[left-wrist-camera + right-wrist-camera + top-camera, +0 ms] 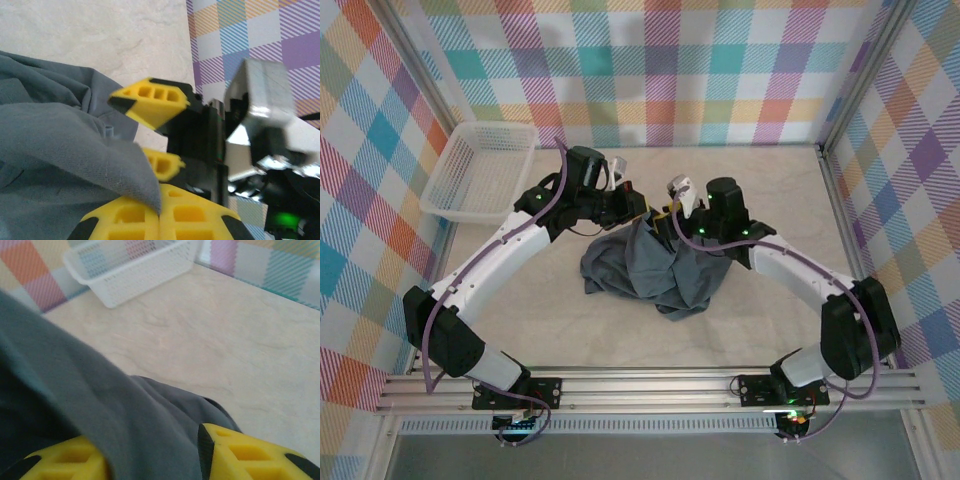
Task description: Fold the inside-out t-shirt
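At table centre, overhead view: dark grey t-shirt (650, 270) sits in a crumpled heap on the pale table (790, 210), with its far edge reaching up to where the two arms meet over it. Left gripper (160, 217): yellow fingers pressed together, with a corner of the grey cloth pinched in the line between them. From that pinch the cloth fans out to the left in soft folds. Right gripper (152, 462): fingers stand apart, with a broad band of shirt fabric running through the gap and draped over it, not clamped as far as its own wrist view shows. Left wrist view agrees: the right fingers are spread, just beyond the left ones, with bare table visible between them and the shirt edge beside the lower finger. Grippers sit very near each other; whether they touch cannot be told. White mesh basket (135, 277) stands at the far left corner of the table, well apart from the shirt, close to the checked wall.
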Available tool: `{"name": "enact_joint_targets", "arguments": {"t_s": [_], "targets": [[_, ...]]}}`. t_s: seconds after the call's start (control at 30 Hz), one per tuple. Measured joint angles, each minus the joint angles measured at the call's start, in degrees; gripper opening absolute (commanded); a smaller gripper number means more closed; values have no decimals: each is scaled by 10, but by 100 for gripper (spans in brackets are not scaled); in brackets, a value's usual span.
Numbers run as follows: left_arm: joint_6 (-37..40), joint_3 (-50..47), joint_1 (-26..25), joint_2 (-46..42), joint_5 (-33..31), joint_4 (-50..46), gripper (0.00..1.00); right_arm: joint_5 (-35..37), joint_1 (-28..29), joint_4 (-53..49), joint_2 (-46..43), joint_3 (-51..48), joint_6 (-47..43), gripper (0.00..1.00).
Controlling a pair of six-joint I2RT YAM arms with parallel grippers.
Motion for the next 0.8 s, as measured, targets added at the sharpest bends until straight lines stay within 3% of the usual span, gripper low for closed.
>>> {"name": "enact_joint_targets", "arguments": {"t_s": [0.3,0.5,0.63,0.8], "targets": [[0,0,0,0,0,0,0,94,-2,-46,11,19,-30,35],[24,7,0,0,-6,-16,0,117,-23,-127,30,53,-5,37],[96,22,1,-2,-61,-66,0,74,-67,-169,31,54,39,40],[192,3,29,-13,-149,-126,0,-47,-123,-195,25,54,103,28]]}}
